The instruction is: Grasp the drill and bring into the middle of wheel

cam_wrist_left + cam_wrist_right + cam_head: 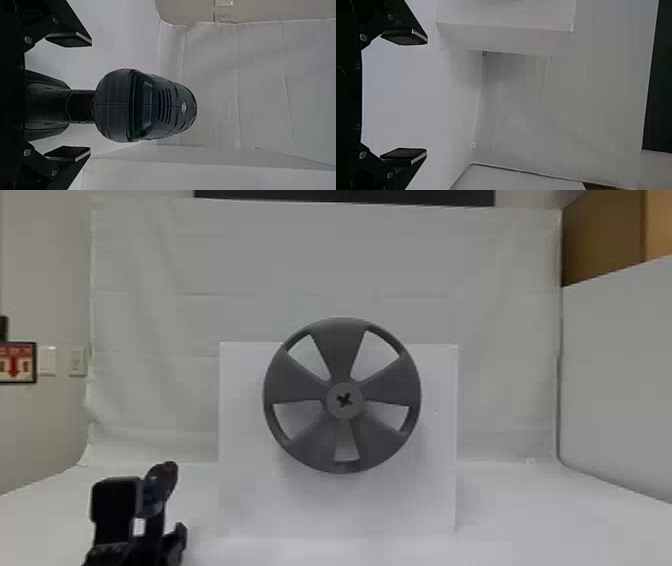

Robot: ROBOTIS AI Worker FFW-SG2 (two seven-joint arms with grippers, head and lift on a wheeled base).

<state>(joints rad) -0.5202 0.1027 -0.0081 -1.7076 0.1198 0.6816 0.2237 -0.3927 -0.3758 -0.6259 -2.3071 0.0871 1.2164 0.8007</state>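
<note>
My left gripper [146,517] is at the lower left in the head view, with the dark drill [156,490] beside its black fingers. In the left wrist view, my left gripper [90,96] is open around the drill [146,106]; the narrow handle lies between the two fingers with a gap on each side, and the rounded body sticks out beyond the fingertips. The grey five-spoke wheel [340,347] stands upright at centre, its round hub [344,401] marked with a dark cross. My right gripper [426,96] is open with nothing between its fingers.
Behind the wheel is a white panel [240,490] standing on the white table [520,520]. A pale cloth [160,320] hangs at the back, and a light partition [620,380] borders the right side.
</note>
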